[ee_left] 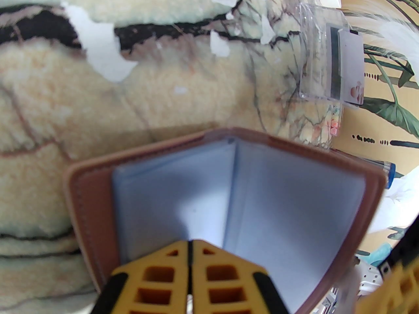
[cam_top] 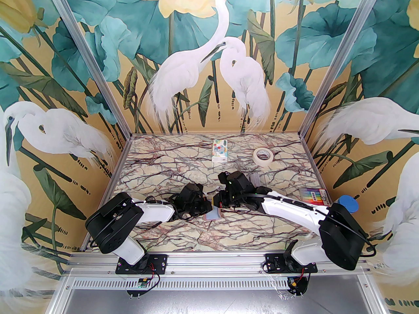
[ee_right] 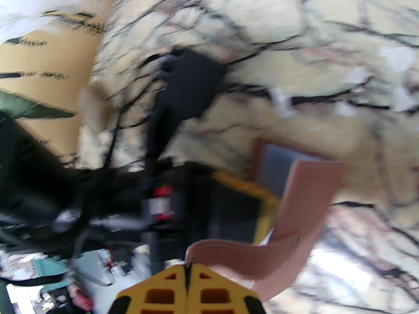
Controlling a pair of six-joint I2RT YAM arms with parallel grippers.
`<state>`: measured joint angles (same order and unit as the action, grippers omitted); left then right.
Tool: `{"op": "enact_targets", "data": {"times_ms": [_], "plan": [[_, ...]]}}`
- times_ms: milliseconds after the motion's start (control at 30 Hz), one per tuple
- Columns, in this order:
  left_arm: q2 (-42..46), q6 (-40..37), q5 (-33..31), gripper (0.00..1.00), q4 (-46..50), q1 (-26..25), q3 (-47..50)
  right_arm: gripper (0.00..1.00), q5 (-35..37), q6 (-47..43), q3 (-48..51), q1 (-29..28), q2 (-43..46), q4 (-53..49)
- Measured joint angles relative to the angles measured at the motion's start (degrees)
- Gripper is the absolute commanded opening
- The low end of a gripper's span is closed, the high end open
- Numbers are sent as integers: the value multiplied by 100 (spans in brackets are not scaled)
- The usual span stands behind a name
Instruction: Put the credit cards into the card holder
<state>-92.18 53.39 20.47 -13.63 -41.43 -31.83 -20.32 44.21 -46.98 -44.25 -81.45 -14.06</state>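
The card holder (cam_top: 214, 215) is held open above the marble table between both arms, its pale blue lining (ee_left: 294, 191) facing up inside a pink-tan cover. My left gripper (ee_left: 190, 245) is shut, its yellow fingertips pinching the near edge of the lining. My right gripper (ee_right: 188, 268) is shut on the pink outer flap (ee_right: 307, 201), which bends upward. In the top view the left gripper (cam_top: 207, 207) and the right gripper (cam_top: 216, 204) meet over the holder. The credit cards (ee_left: 350, 67), pale with one dark stripe, stand in a clear plastic box (ee_left: 314, 61) beyond the holder.
A white patterned tissue pack (cam_top: 220, 150) and a tape roll (cam_top: 263, 156) sit at the back. At the right lie a multicoloured striped pack (cam_top: 313, 195) and a blue cylinder (cam_top: 348, 204). The clear box (cam_top: 254, 177) is just behind the right arm. Patterned walls enclose the table.
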Motion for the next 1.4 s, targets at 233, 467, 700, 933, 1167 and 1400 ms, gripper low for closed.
{"op": "enact_targets", "data": {"times_ms": [233,467,700,933,1167,1400], "plan": [[31,4,-59,6,-37,0,42,0,566,-35,111,61,-7,-280],[31,20,-63,6,-39,0,46,0,66,9,0,22,-138,-96],[50,68,-92,4,-42,0,66,0,-682,79,-74,-144,-133,623],[214,168,-269,4,-57,17,225,0,-595,162,212,-79,-149,1005],[365,264,-358,4,-85,24,380,0,-350,337,540,90,-234,1147],[382,282,-382,8,-90,22,398,0,-457,363,542,94,-157,1172]]}}
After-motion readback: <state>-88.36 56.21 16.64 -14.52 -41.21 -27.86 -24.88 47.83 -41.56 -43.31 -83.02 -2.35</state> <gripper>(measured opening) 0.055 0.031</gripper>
